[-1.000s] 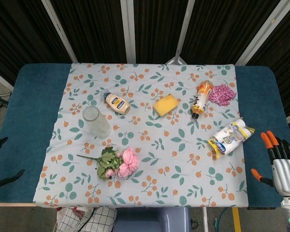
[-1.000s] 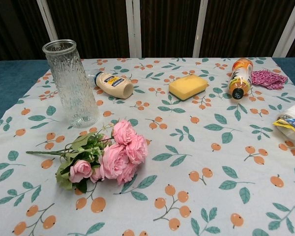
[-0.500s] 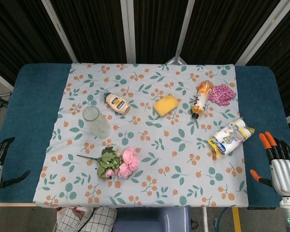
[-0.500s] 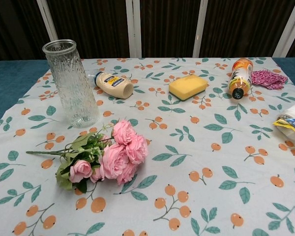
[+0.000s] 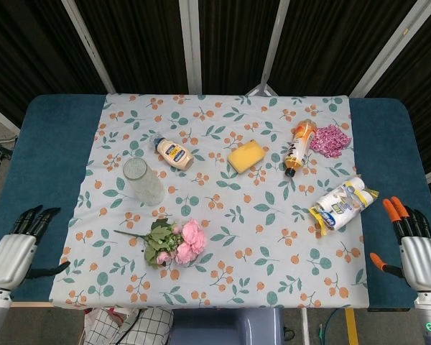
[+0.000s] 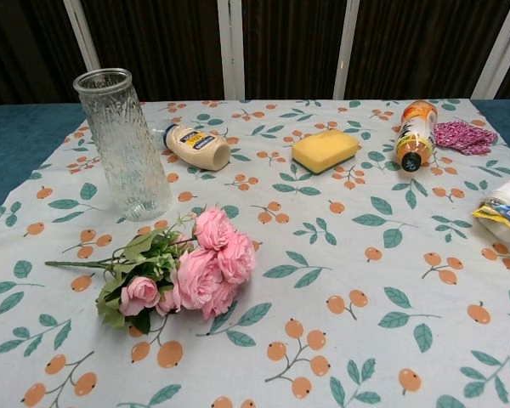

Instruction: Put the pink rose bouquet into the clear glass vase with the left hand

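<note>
One clear glass vase (image 6: 125, 144) stood upright, nothing in it. One pink rose bouquet (image 6: 180, 270) lay on the cloth (image 5: 258, 215) just in front. Left hand (image 5: 18, 248) and right hand (image 5: 411, 248) hung at the edges, fingers spread, holding nothing.

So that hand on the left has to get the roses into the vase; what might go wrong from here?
The vase stands upright, tall and narrow, just behind the bouquet; a reach by the left hand might knock it over. The stems look thin and lie flat on the cloth, so the fingers may slip off them. The vase mouth is narrow, so the leaves may catch on the rim.
</note>
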`<state>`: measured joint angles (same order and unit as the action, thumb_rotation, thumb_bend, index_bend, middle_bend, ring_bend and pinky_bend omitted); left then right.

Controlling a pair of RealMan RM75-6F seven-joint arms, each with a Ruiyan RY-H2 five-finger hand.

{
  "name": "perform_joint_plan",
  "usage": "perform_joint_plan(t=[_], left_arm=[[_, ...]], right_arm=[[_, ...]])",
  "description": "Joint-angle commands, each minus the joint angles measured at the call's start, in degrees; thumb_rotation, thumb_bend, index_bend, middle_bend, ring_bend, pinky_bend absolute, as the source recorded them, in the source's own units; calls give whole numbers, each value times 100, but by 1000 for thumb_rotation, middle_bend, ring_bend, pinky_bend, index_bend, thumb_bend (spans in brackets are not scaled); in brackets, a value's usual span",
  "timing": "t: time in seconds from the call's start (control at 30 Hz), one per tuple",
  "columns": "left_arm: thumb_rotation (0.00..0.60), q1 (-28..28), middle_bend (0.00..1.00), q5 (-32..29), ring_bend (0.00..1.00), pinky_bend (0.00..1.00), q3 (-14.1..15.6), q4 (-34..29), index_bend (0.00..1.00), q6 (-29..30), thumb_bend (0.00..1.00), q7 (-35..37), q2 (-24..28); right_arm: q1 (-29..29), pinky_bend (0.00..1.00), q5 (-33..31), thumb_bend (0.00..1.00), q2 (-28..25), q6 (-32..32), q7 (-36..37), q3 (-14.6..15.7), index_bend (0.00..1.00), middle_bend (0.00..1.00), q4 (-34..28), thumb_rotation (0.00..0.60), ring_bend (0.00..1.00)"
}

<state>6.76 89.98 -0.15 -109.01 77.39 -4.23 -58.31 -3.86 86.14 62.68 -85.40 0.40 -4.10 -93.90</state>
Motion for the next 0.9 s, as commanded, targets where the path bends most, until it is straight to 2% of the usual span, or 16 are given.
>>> perform_joint_plan(t=[0.03,0.3,0.57,0.9], left_arm=[[600,344,88,-83,0,0,-41,-324,95,-494,31,-433,18],[600,782,97,-684,0,0,-212,-520,94,-1112,24,-1635,-653],[600,1122,97,-1348,0,0,-289,-275,92,-1466,10,-2768,-1508],[600,1463,96,-1824,0,0,-451,366,91,-1644,9,-3125,-2583]], right_arm=[[6,53,-18,221,-9,-4,12,-6,0,0,-3,600,41],[11,53,-84,221,-32,45,108,-7,0,0,36,600,41],[22,53,-90,220,-51,37,204,-9,0,0,62,600,41],[15,54,-81,221,-61,16,344,-38,0,0,109,600,41]])
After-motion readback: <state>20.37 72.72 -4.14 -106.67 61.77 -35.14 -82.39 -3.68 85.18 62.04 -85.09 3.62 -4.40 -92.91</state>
